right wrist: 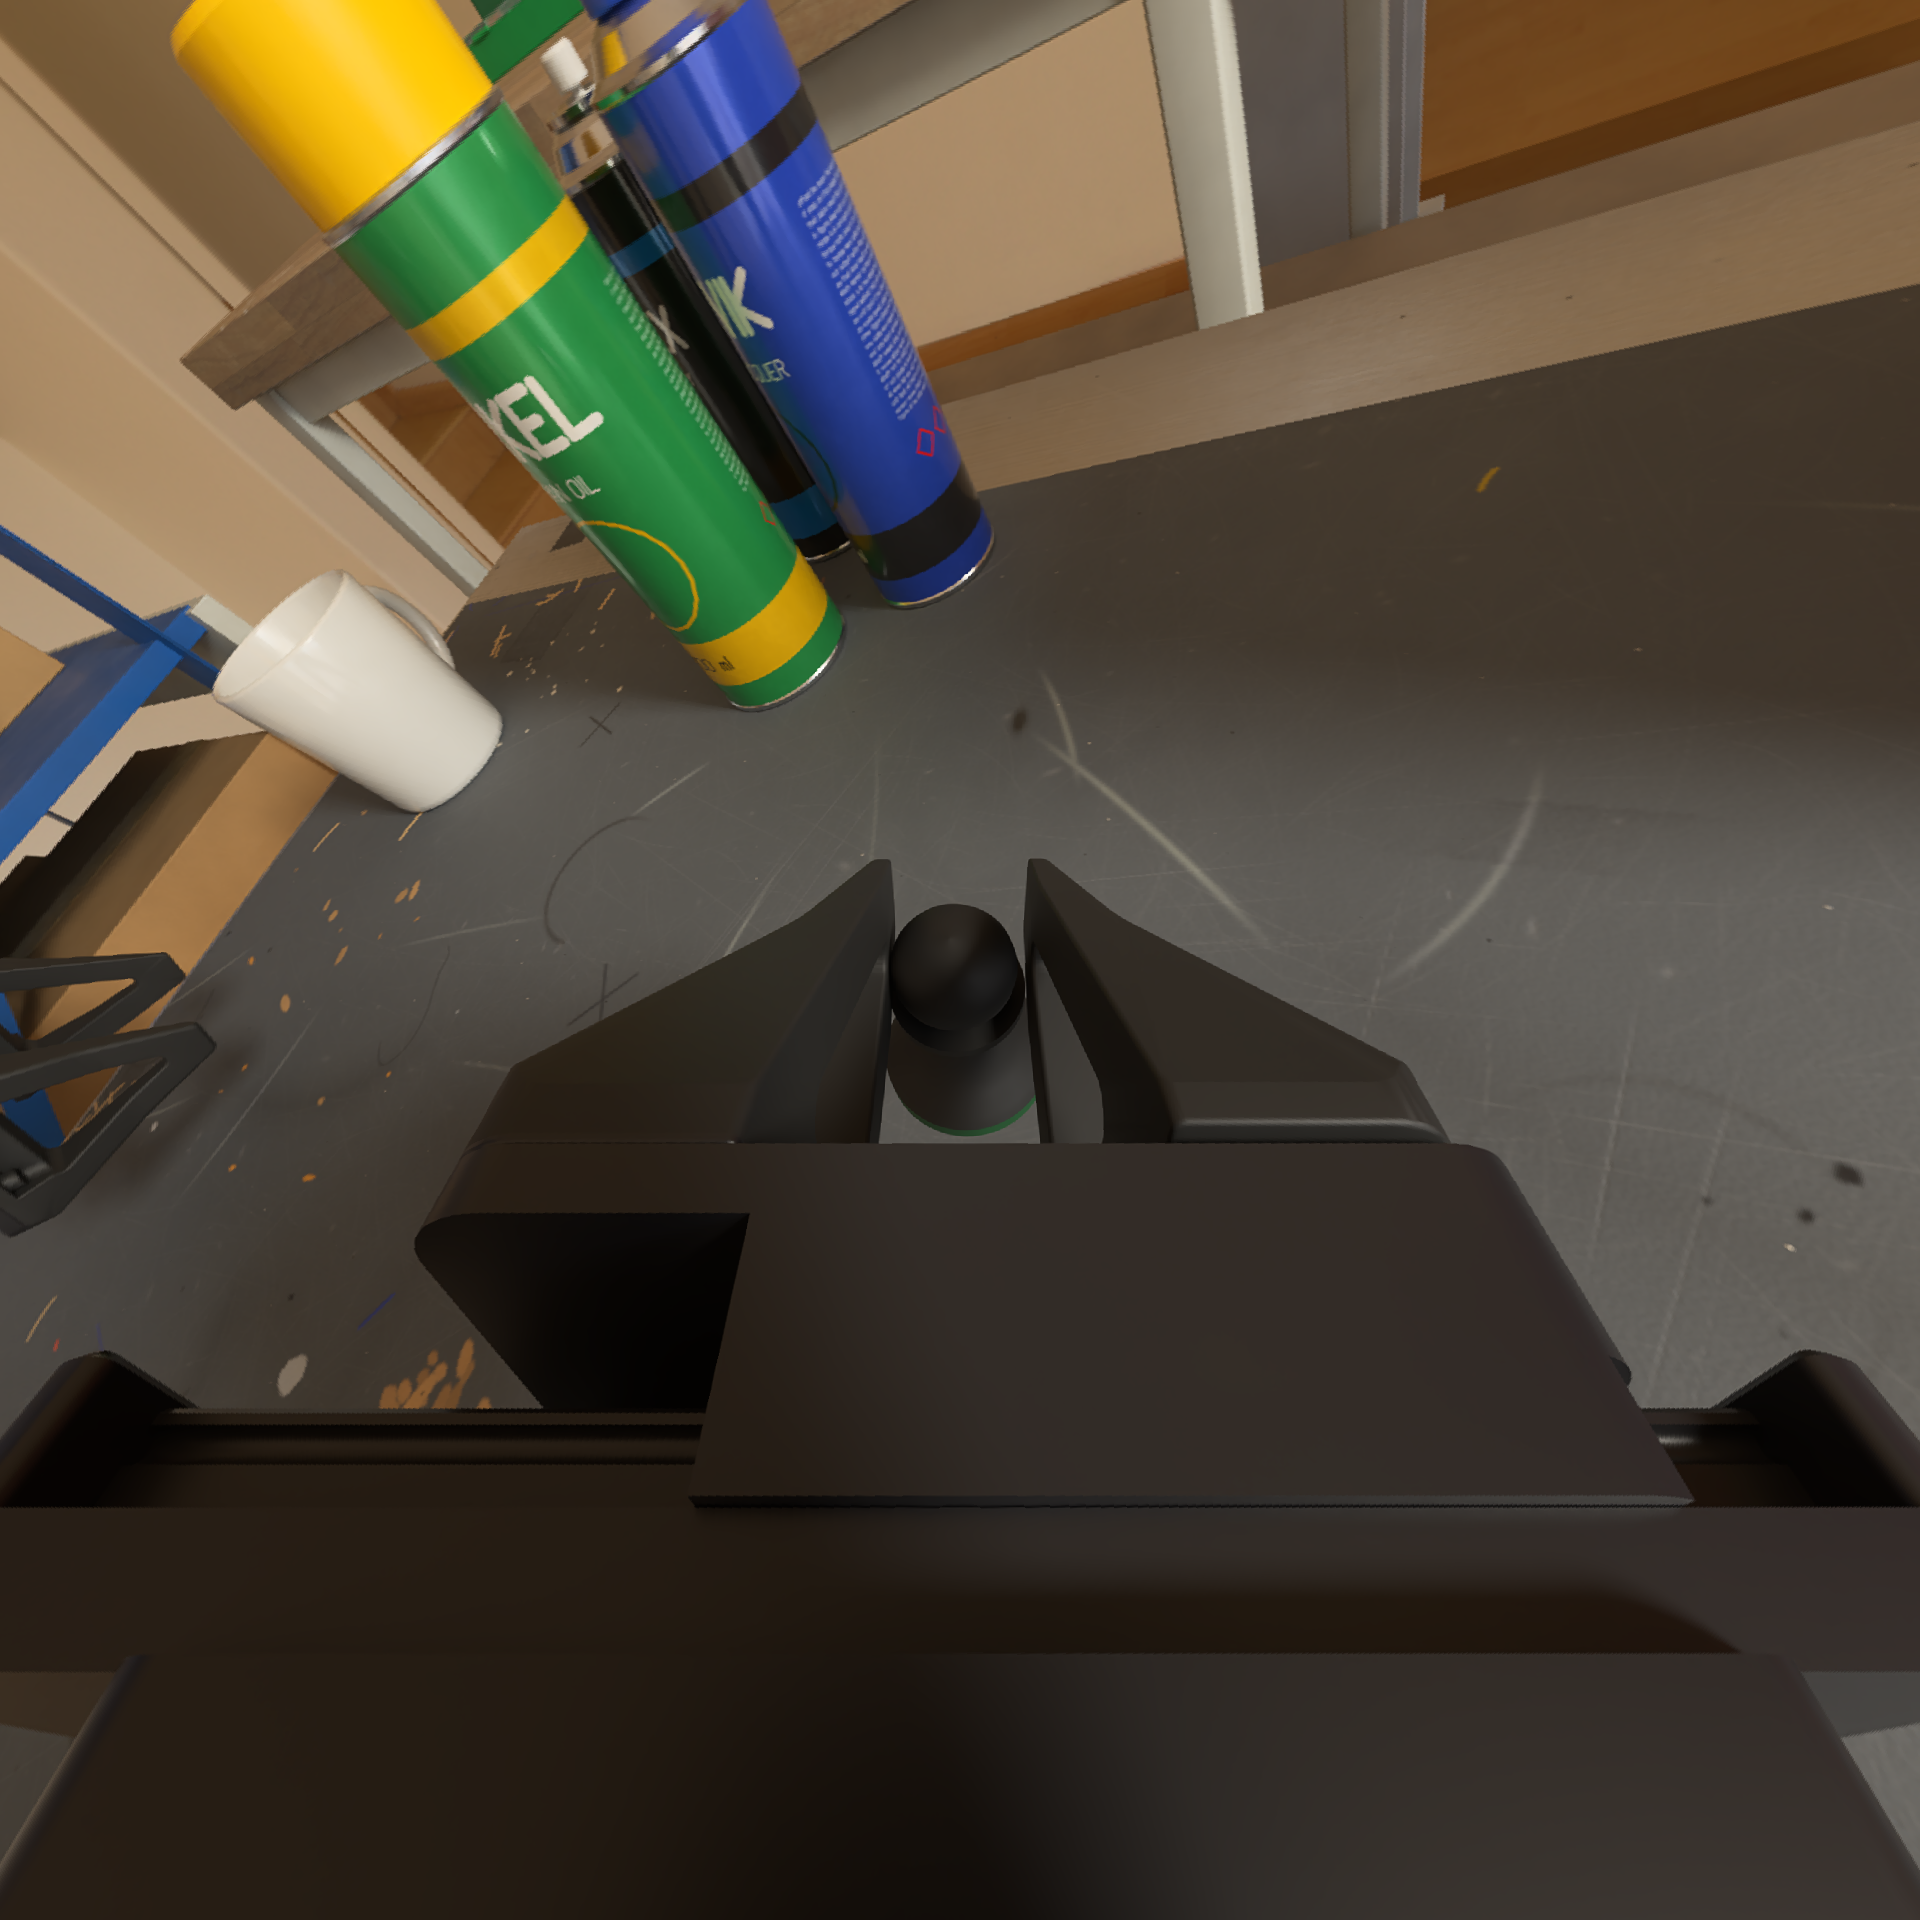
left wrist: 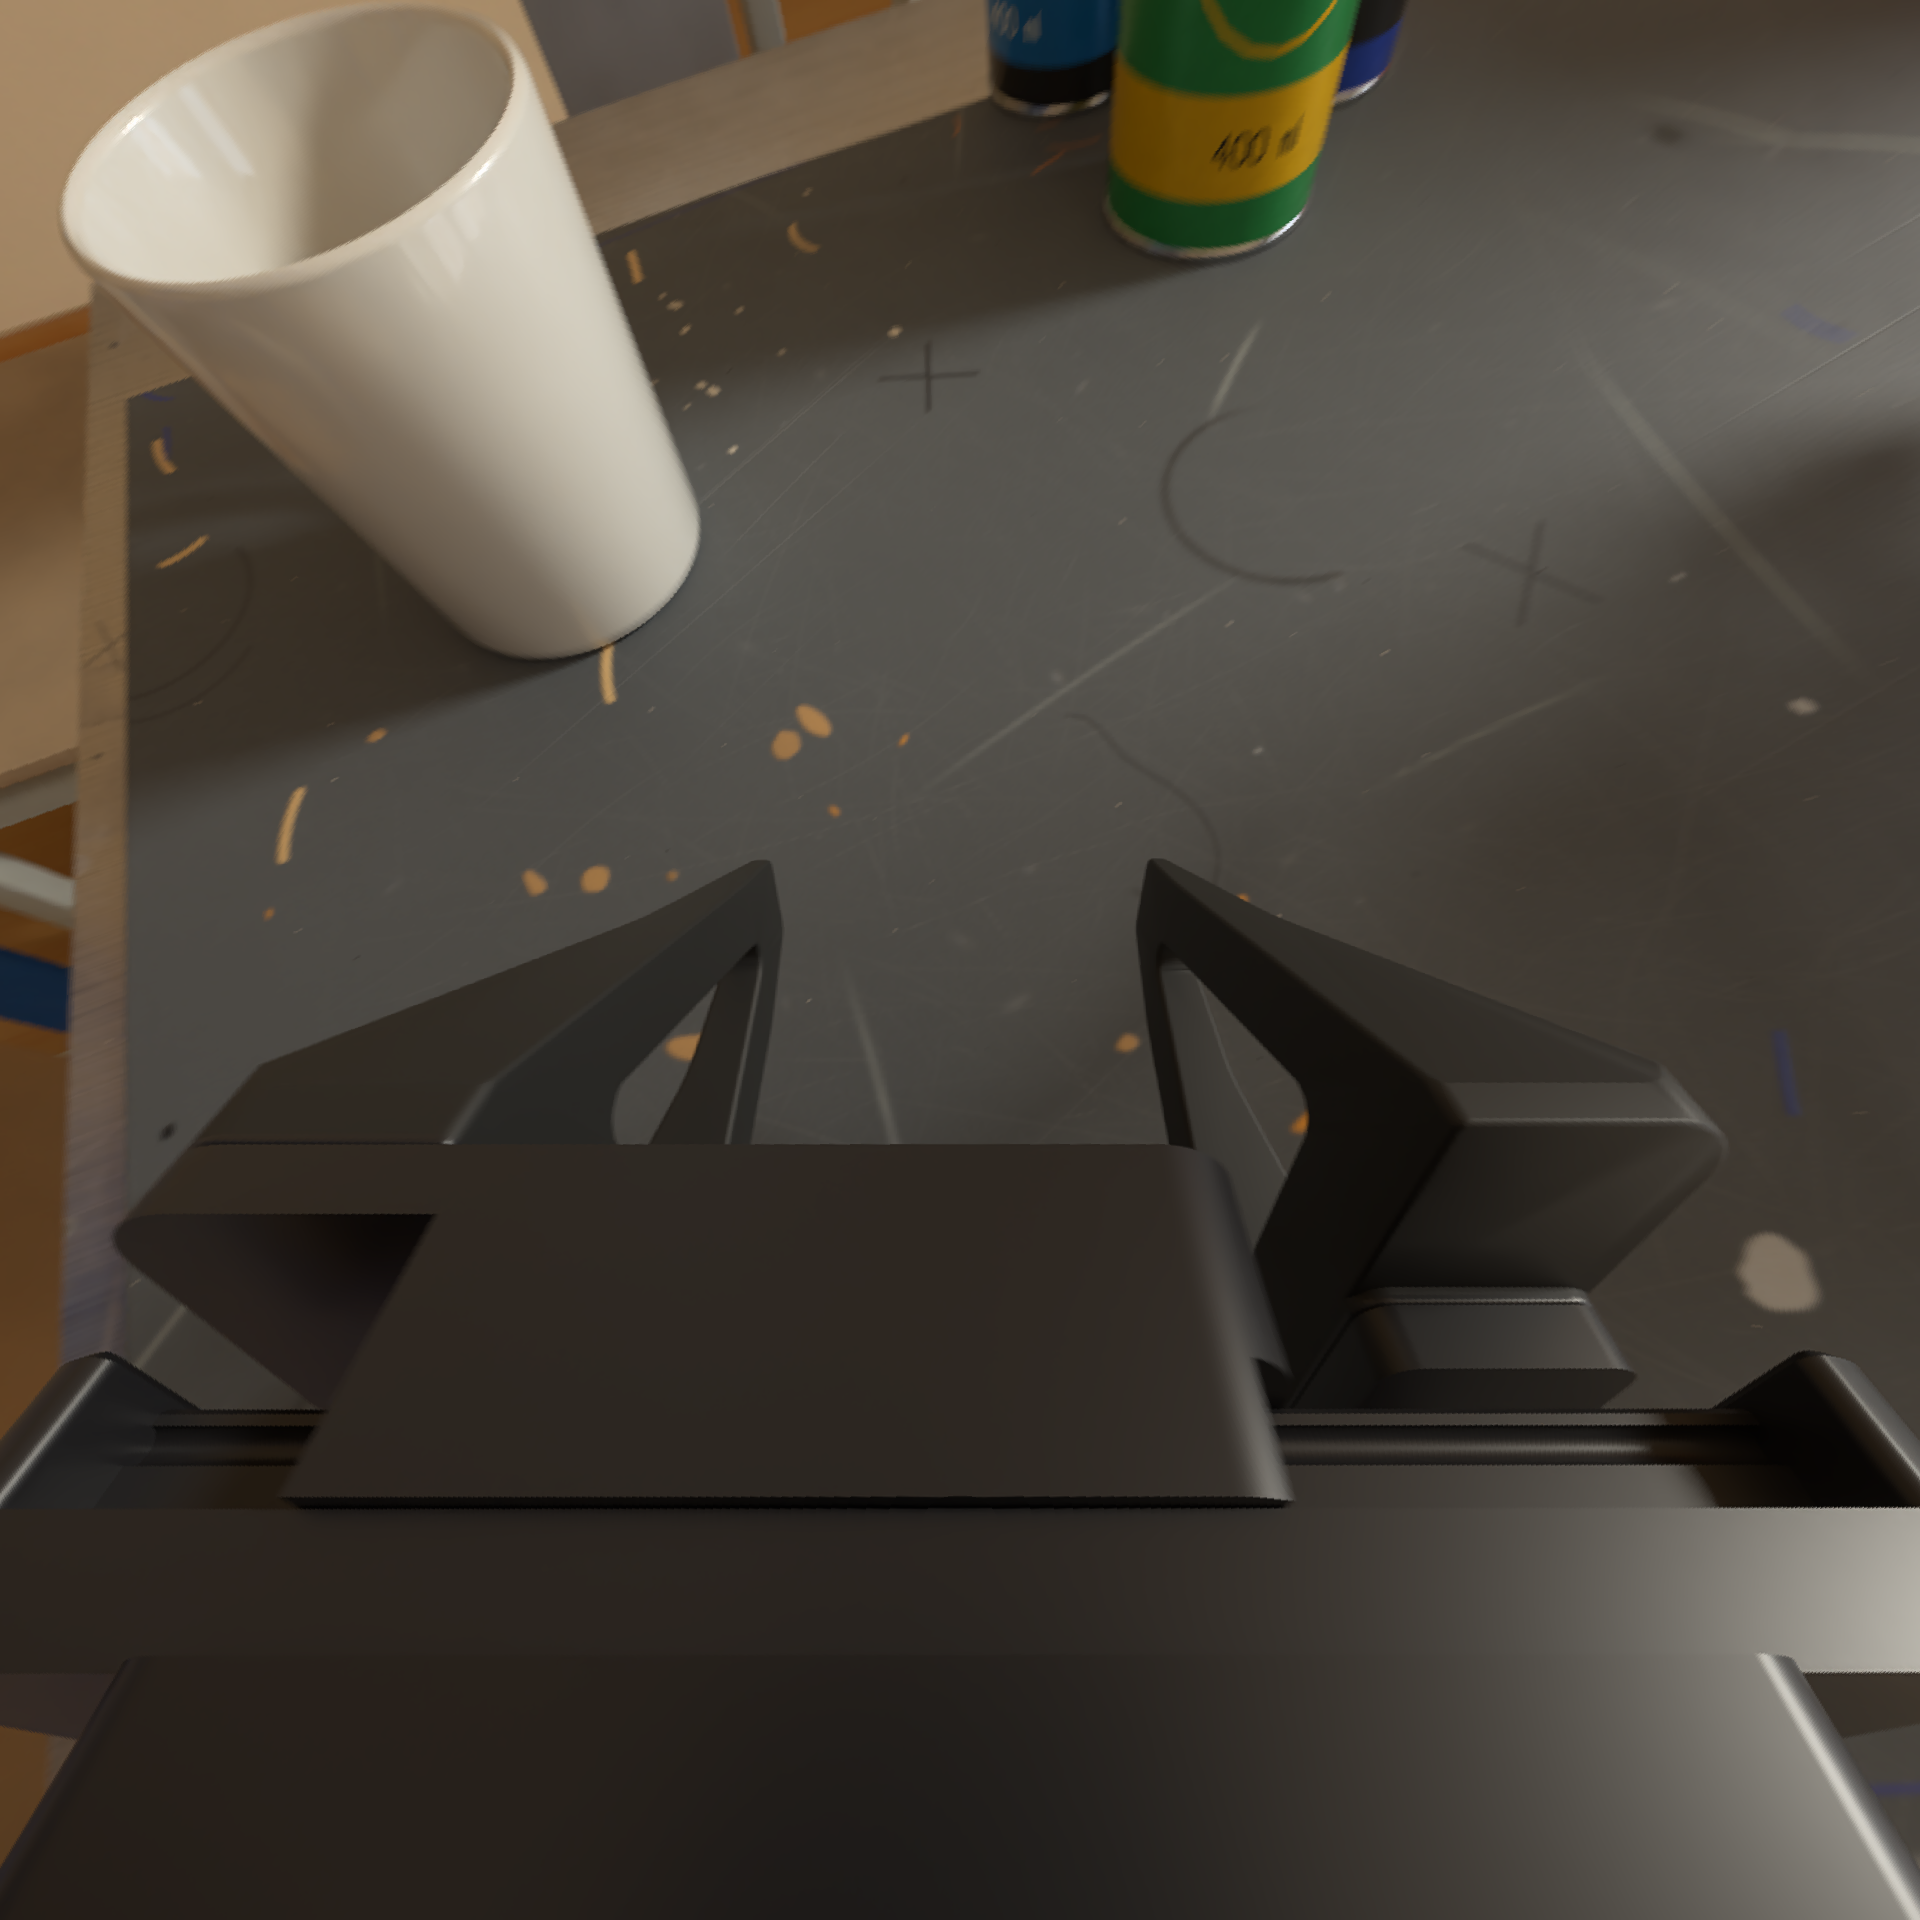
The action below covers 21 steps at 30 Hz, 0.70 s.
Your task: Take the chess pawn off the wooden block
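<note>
Count on table (right wrist: 1455, 727): one black chess pawn (right wrist: 956, 971); one white cup (left wrist: 384, 332) at 10 o'clock; three spray cans at 12 o'clock: green-yellow (right wrist: 582, 395), blue (right wrist: 821, 312), black-blue (right wrist: 707, 384). Two claws: right (right wrist: 958, 883), left (left wrist: 956, 883).

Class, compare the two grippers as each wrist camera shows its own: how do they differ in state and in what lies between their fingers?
The left gripper stands open with a wide gap; the right gripper is shut on the chess pawn.
Between the left gripper's fingers only bare grey table shows; the right gripper's fingers flank the pawn's round head.
Both are black and two-fingered, over the same table.
</note>
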Tool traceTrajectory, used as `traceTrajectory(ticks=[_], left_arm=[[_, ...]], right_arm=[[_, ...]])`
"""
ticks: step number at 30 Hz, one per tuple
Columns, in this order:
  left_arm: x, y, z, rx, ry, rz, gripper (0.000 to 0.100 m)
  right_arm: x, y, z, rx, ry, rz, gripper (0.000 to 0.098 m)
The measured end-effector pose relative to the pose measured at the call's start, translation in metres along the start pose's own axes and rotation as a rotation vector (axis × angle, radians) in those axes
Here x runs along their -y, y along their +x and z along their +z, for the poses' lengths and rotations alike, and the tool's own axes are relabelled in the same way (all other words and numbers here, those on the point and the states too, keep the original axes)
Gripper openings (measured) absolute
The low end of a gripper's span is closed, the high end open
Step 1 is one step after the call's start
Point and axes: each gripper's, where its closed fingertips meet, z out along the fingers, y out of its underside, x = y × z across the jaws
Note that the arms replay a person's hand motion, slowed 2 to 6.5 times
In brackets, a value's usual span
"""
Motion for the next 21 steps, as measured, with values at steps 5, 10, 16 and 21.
traceTrajectory(ticks=[5, 10, 16, 21], left_arm=[[-0.008, -0.008, -0.001, 0.063, -0.044, 0.044, 0.049], [-0.009, -0.007, -0.004, 0.070, -0.041, 0.046, 0.047], [-0.009, -0.013, -0.008, 0.093, -0.032, 0.044, 0.048], [-0.010, -0.021, -0.012, 0.114, -0.025, 0.038, 0.050]], right_arm=[[-0.001, -0.012, 0.007, 0.021, -0.013, -0.015, 0.0212], [-0.003, -0.022, 0.014, 0.040, -0.027, -0.027, 0.0212], [-0.006, -0.031, 0.020, 0.060, -0.042, -0.033, 0.0212], [-0.008, -0.037, 0.025, 0.074, -0.051, -0.041, 0.0212]])
